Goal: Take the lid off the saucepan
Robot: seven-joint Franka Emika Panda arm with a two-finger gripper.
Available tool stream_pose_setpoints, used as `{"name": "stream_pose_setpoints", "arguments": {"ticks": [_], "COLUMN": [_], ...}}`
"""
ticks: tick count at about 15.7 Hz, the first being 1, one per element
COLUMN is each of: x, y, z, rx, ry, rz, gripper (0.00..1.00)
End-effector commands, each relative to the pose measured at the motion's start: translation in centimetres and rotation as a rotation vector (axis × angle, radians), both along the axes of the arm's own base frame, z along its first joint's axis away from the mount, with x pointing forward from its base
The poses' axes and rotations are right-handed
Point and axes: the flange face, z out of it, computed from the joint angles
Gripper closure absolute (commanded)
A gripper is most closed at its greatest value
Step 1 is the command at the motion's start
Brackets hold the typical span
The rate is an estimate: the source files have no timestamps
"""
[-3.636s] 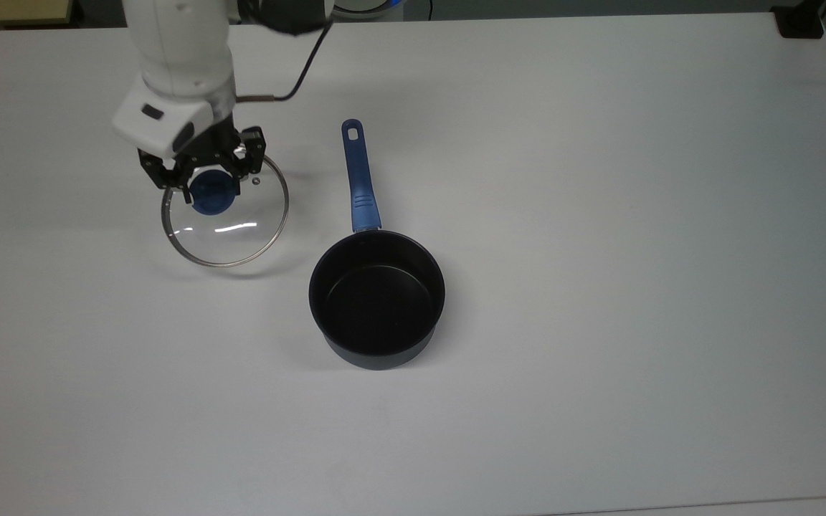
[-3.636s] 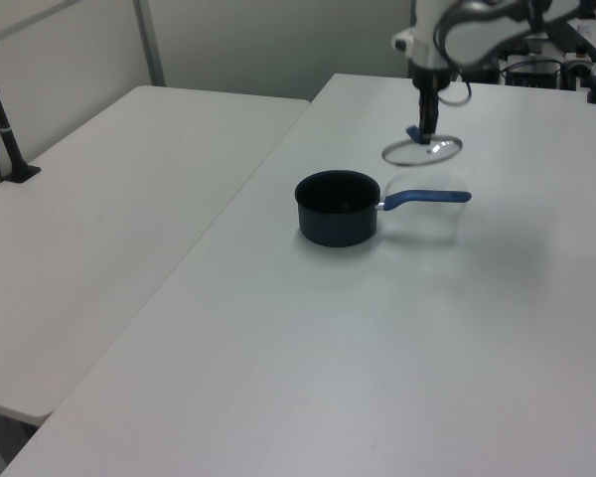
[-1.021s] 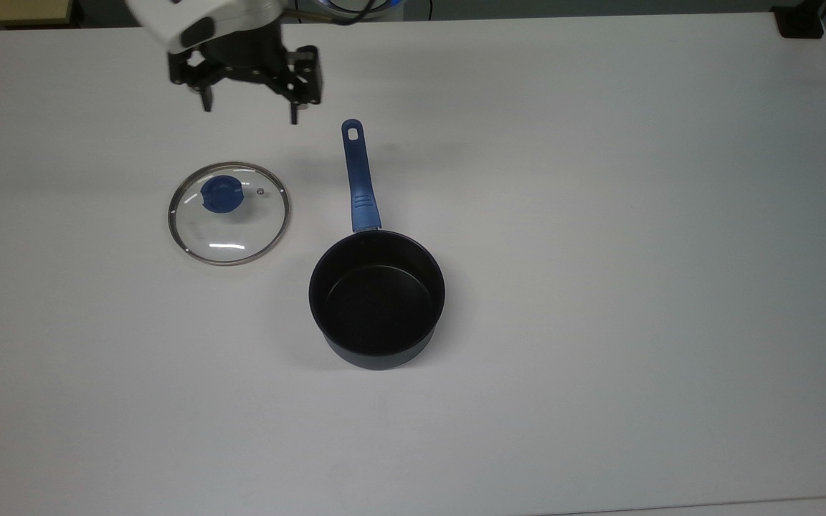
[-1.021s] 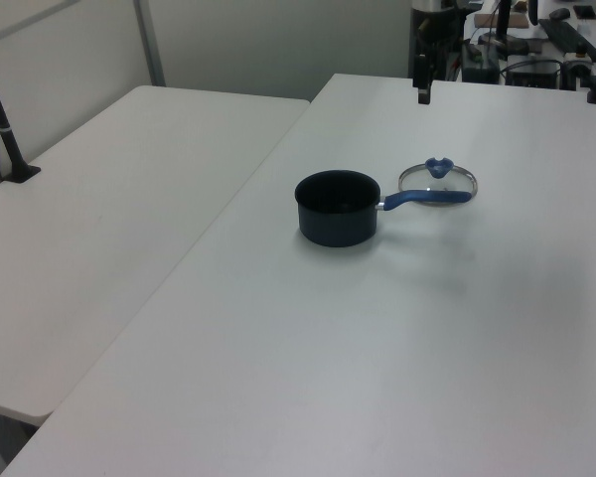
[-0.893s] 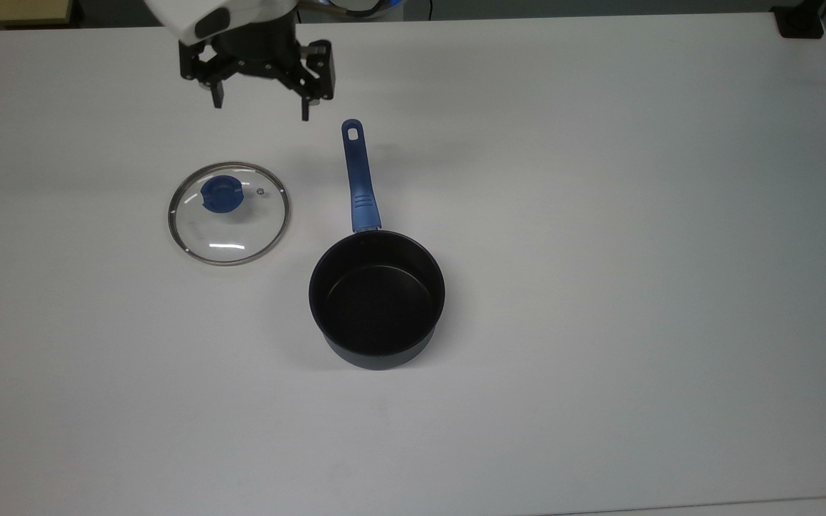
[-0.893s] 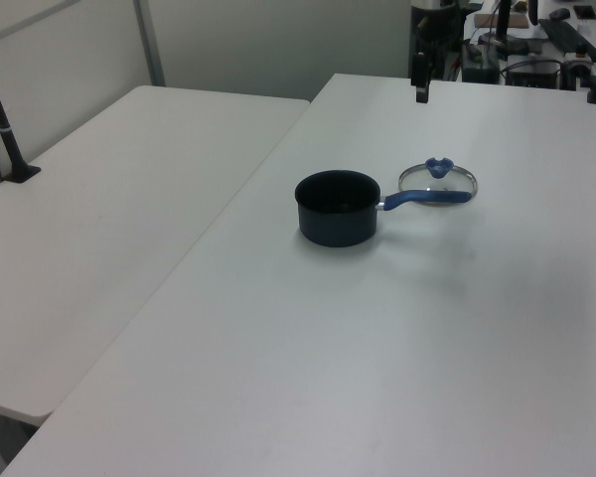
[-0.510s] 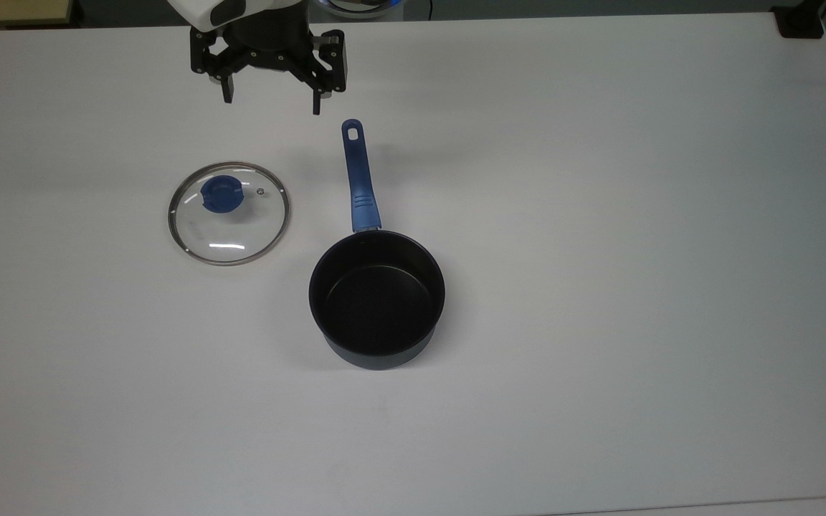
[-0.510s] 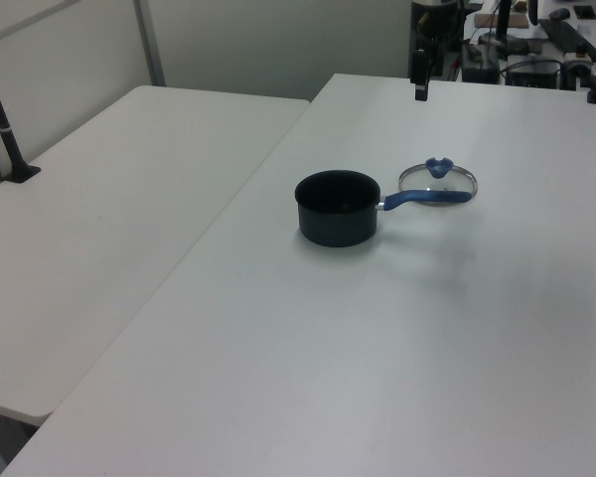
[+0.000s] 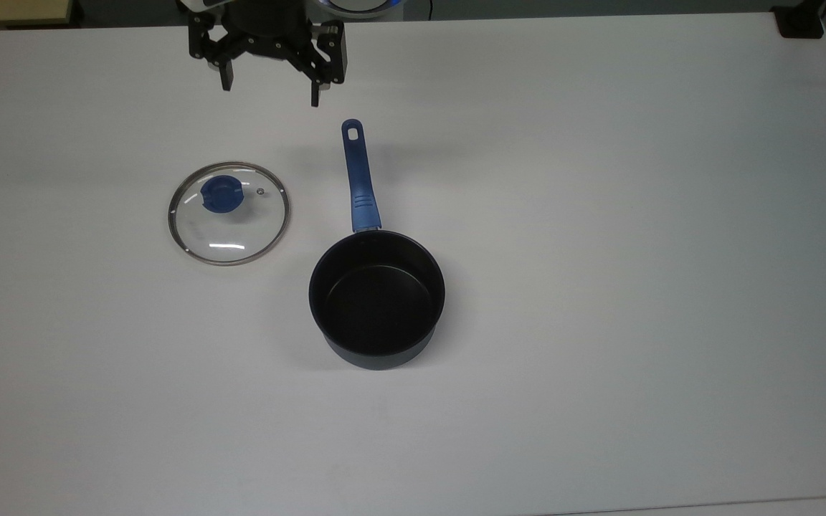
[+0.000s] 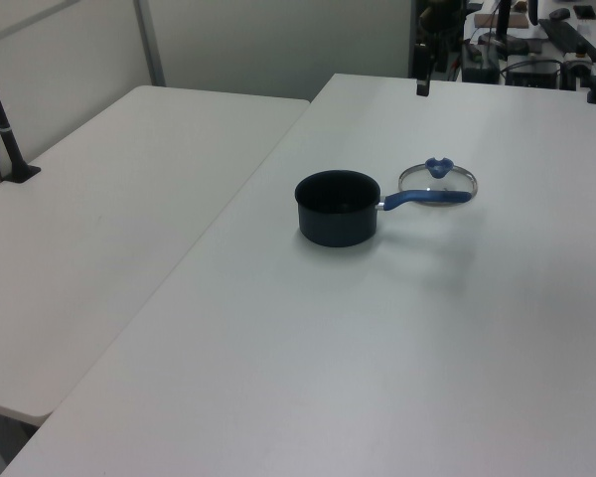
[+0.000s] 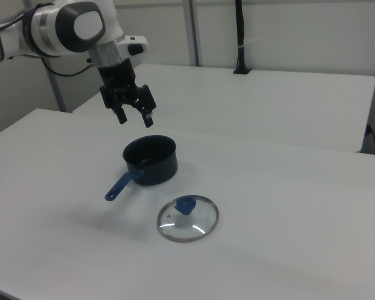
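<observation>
The saucepan (image 9: 377, 297) stands uncovered mid-table, its black inside showing and its blue handle (image 9: 359, 175) pointing to the top view's top. The glass lid (image 9: 229, 236) with its blue knob (image 9: 221, 194) lies flat on the table to the top view's left of the handle, apart from the pan. My gripper (image 9: 269, 89) hangs open and empty near the table's far edge, above and beyond the lid and the handle's end. In the right view the gripper (image 11: 135, 119) is high over the saucepan (image 11: 150, 160), with the lid (image 11: 188, 217) nearer the camera. The left view shows the saucepan (image 10: 338, 207) and the lid (image 10: 437, 179) behind its handle.
The white table (image 9: 599, 251) is bare to the top view's right and bottom. A black block (image 9: 800, 21) sits at its top right corner. A second table (image 10: 129, 199) with a black post (image 10: 5, 129) adjoins in the left view.
3.6 s ago my gripper was at the lid's knob; since then the lid lies on the table and the open gripper has risen, drifting towards the top view's top and right.
</observation>
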Motion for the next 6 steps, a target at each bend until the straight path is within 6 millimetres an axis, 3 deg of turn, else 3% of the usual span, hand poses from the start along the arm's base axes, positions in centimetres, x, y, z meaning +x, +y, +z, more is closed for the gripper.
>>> {"name": "stream_pose_setpoints", "arguments": {"ticks": [1, 6], "x": [-2.24, -2.59], "y": [0.61, 0.62], "z": [0.90, 0.66], "rx": [0.066, 0.096], "ry": [0.024, 0.057], "rz": [-0.034, -0.034], "gripper": [0.00, 0.00]}}
